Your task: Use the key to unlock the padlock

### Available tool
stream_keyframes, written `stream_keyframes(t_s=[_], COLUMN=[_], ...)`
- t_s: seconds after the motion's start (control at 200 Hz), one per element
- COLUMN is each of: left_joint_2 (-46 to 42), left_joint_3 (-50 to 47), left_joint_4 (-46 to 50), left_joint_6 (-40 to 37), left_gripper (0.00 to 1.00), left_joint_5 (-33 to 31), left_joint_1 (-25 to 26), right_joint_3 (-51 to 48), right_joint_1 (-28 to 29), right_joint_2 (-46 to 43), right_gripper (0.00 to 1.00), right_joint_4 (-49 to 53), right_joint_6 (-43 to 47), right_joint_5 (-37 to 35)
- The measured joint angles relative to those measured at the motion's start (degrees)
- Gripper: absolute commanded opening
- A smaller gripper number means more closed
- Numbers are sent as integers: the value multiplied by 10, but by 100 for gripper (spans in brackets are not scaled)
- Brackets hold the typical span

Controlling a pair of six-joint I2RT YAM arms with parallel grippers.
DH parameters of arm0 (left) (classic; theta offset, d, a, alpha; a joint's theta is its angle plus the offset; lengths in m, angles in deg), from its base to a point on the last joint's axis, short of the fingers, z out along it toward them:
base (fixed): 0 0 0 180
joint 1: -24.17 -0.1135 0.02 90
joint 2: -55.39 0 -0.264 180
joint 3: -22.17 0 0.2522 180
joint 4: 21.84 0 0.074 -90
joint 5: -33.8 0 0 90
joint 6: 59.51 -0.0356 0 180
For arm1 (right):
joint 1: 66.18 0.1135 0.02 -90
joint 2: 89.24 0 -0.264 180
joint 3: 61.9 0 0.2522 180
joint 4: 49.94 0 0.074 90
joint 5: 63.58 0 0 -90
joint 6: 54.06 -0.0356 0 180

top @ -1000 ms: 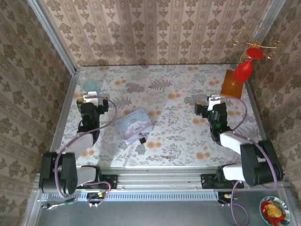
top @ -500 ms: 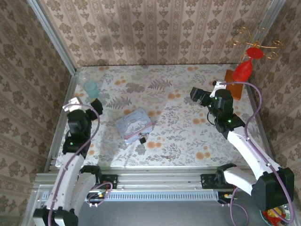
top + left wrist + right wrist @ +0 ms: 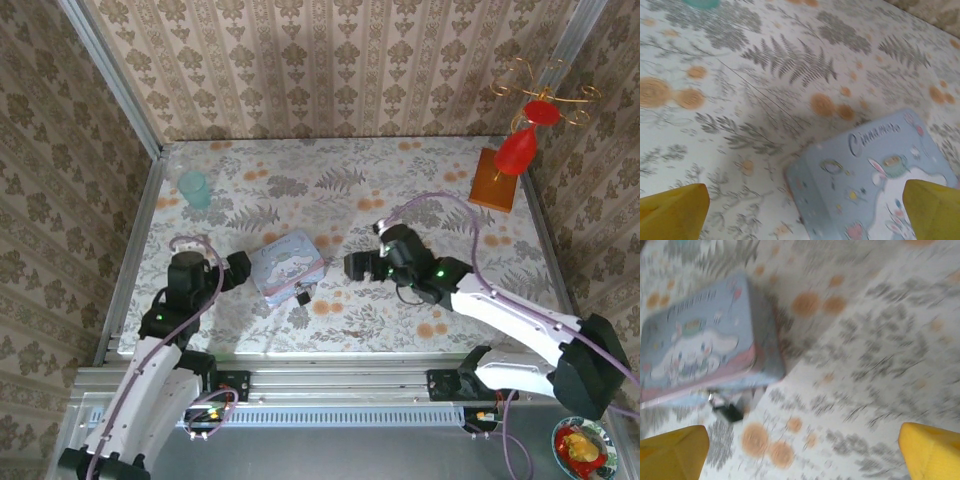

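The padlock (image 3: 301, 296) is a tiny black body with a thin metal shackle, lying at the near corner of the pale blue cartoon tin (image 3: 285, 268). It appears blurred in the right wrist view as the padlock (image 3: 730, 411) beside the tin (image 3: 700, 350). I cannot make out a key. My left gripper (image 3: 238, 268) hovers at the tin's left side, open, its yellow fingertips (image 3: 670, 210) wide apart over the tin (image 3: 875, 180). Just right of the tin, my right gripper (image 3: 357, 267) is open too, with nothing between its fingertips (image 3: 932, 450).
A teal cup (image 3: 194, 187) stands at the back left. An orange stand (image 3: 497, 178) with red ornaments (image 3: 520, 145) sits at the back right. Wallpapered walls enclose the floral table (image 3: 400, 200) on three sides.
Both arms have swung inward and forward toward the tin: the left gripper from the table's left edge, the right gripper from the back right. The tin and padlock have not moved.
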Motion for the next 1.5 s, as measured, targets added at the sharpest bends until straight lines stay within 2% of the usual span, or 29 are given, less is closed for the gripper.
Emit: stream_keyframes(t_s=[0.225, 0.42, 0.46, 0.57, 0.83, 1.12, 1.375, 1.5], left_joint_2=[-25, -26, -28, -43, -94, -120, -121, -116], left_joint_3=[-21, -26, -26, -34, -48, -53, -56, -56], left_joint_4=[22, 36, 39, 43, 65, 88, 88, 88], left_joint_6=[18, 25, 25, 26, 40, 60, 65, 76], left_gripper=[100, 100, 100, 100, 100, 100, 100, 100], left_joint_5=[-2, -10, -14, -25, -30, -25, -11, -5], left_joint_1=[95, 134, 136, 137, 137, 140, 141, 149], right_joint_3=[29, 74, 92, 146, 262, 345, 358, 308], right_joint_1=[122, 161, 164, 168, 167, 129, 83, 86], right_joint_2=[101, 202, 223, 273, 369, 444, 448, 385], right_gripper=[93, 92, 96, 100, 99, 98, 97, 96], right_joint_4=[5, 6, 8, 21, 70, 105, 109, 119], right_joint_6=[-38, -55, -55, -64, -95, -123, -123, -118], right_joint_5=[-31, -41, -44, -65, -112, -107, -95, -81])
